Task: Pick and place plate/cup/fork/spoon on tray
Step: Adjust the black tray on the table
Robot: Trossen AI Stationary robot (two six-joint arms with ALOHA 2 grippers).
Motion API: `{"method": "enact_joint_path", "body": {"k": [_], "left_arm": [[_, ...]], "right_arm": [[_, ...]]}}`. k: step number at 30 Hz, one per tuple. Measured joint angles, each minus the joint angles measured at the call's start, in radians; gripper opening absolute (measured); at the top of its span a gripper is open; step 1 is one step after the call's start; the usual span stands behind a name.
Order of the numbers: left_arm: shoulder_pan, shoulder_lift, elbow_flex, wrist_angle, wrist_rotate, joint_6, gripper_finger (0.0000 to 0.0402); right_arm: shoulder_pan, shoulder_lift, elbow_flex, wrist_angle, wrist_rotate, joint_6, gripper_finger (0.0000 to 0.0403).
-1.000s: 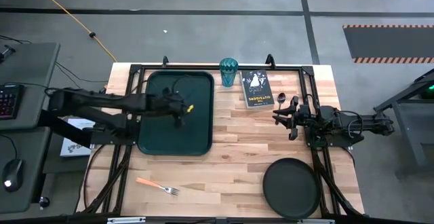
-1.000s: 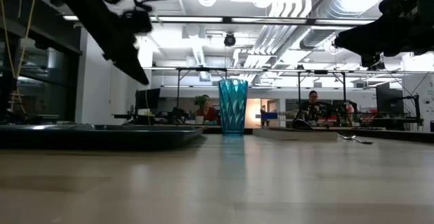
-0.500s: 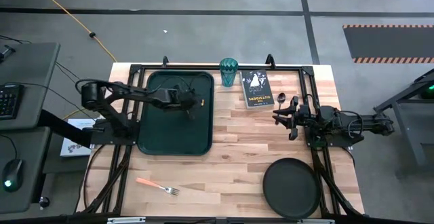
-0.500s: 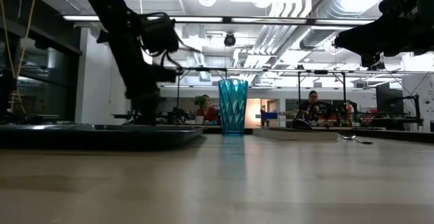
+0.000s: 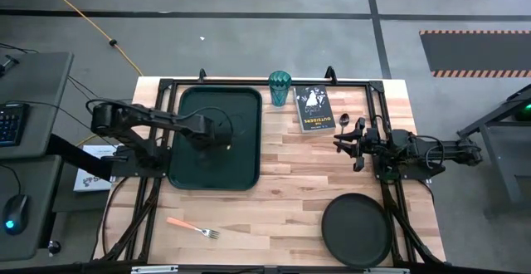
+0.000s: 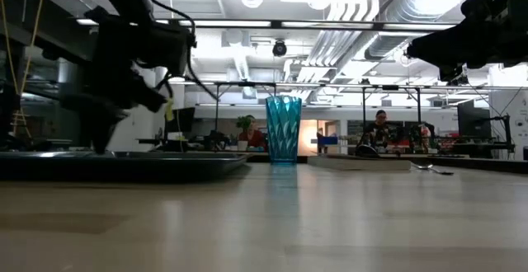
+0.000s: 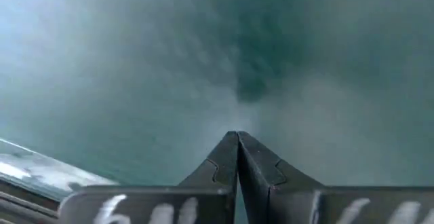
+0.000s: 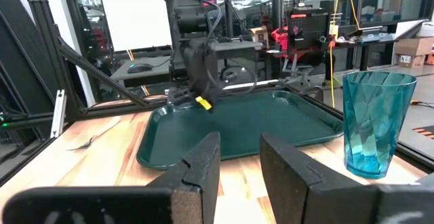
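Note:
The dark green tray (image 5: 192,162) lies at the table's far left. My left gripper (image 5: 226,137) is shut and empty over it, with its fingertips (image 7: 237,139) pointing at the tray's floor (image 7: 135,61). My right gripper (image 5: 347,144) is open and empty at the table's right, above the wood. The dark spoon (image 5: 344,119) lies beside it on the table. The teal cup (image 5: 280,89) stands upright on the table at the far edge, off the tray. The black plate (image 5: 357,230) lies at the near right. The orange-handled fork (image 5: 192,227) lies at the near left. My left gripper's shut fingertips (image 7: 229,149) slant down close over the tray's floor. I cannot tell whether they touch it.
A small black book (image 5: 314,110) lies between the cup and the spoon. A black metal frame (image 5: 249,81) runs around the table top. Bare wood (image 5: 290,174) lies between the tray and my right gripper.
My left arm has swung down from high above the tray's middle. Its gripper first went a little toward the table's right, then back, and has tipped down to point at the tray's floor.

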Motion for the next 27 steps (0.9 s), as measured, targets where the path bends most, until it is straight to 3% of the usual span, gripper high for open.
{"method": "enact_joint_path", "body": {"k": [6, 15, 19, 23, 27], "left_arm": [[-0.041, 0.072, -0.001, 0.027, 0.167, -0.009, 0.0], [-0.134, 0.155, 0.092, 0.15, 0.239, 0.024, 0.0], [-0.162, 0.162, 0.155, 0.318, 0.245, 0.084, 0.0], [-0.169, 0.162, 0.199, 0.487, 0.327, 0.141, 0.0], [-0.173, 0.121, 0.276, 0.401, 0.297, 0.18, 0.0]], "right_arm": [[0.0, 0.0, 0.0, 0.0, 0.0, 0.0, 0.0097], [0.0, -0.001, 0.0, 0.0, 0.0, 0.0, 0.0097], [0.0, 0.001, 0.0, 0.0, 0.0, 0.0, 0.0097], [0.0, 0.008, 0.0, 0.0, 0.0, 0.0, 0.0097], [0.0, 0.011, 0.0, 0.0, 0.0, 0.0, 0.0097]]}}
